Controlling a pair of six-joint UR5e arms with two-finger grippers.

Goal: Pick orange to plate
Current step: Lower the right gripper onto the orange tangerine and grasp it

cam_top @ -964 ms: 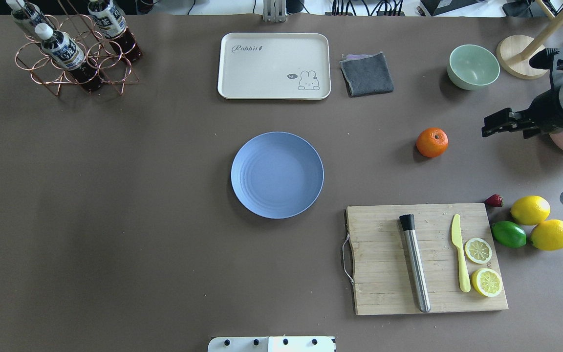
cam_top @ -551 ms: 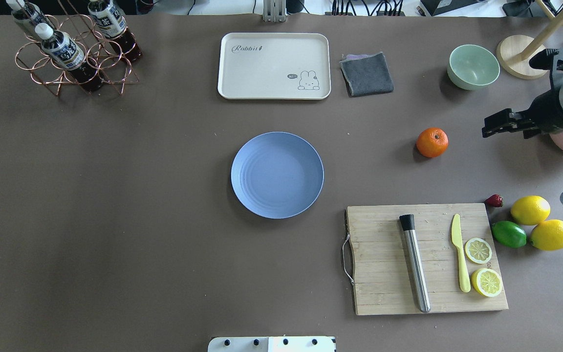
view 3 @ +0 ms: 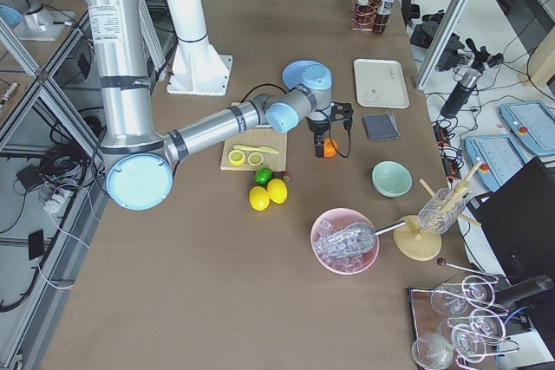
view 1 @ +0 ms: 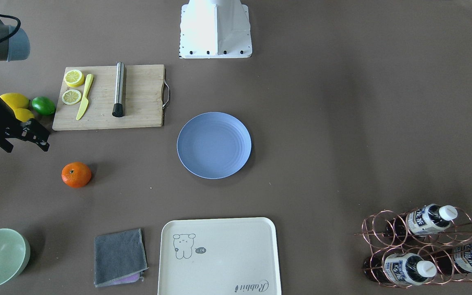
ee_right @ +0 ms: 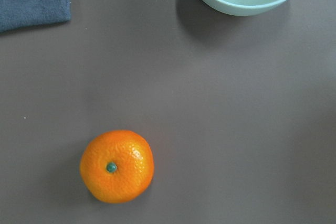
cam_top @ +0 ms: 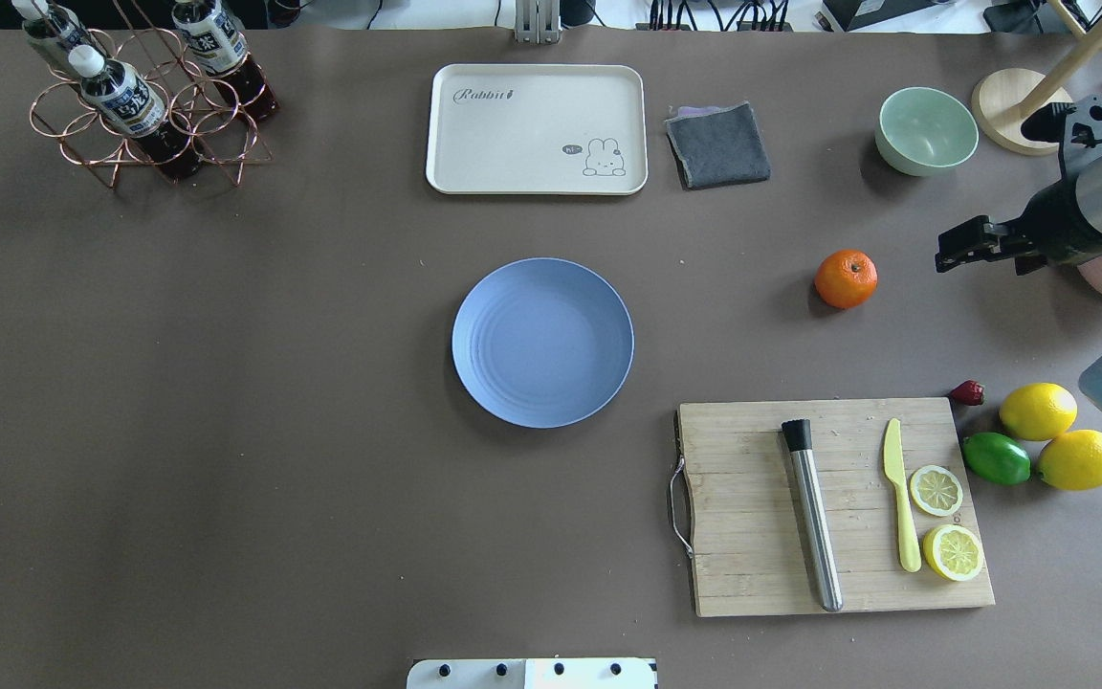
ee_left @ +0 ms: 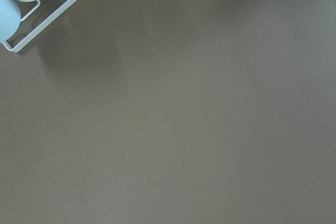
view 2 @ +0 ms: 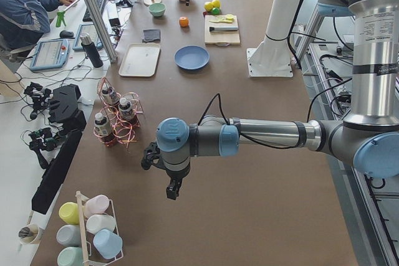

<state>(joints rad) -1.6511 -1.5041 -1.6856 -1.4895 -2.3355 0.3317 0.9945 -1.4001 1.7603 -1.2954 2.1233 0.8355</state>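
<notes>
The orange lies on the brown table, right of the periwinkle-blue plate, which holds nothing. My right gripper hovers to the right of the orange and apart from it. In the front-facing view the right gripper looks open, with nothing between its fingers. The right wrist view looks down on the orange, at lower left with its stem dimple up. My left gripper shows only in the exterior left view, far from the plate; I cannot tell whether it is open or shut.
A cutting board with a knife, a metal rod and lemon slices lies near the robot's side. Two lemons and a lime sit beside it. A pale-green bowl, grey cloth, cream tray and bottle rack line the far edge.
My right gripper has edged slightly left toward the orange, and its wrist has shifted a little closer too. The orange and plate have not moved.
</notes>
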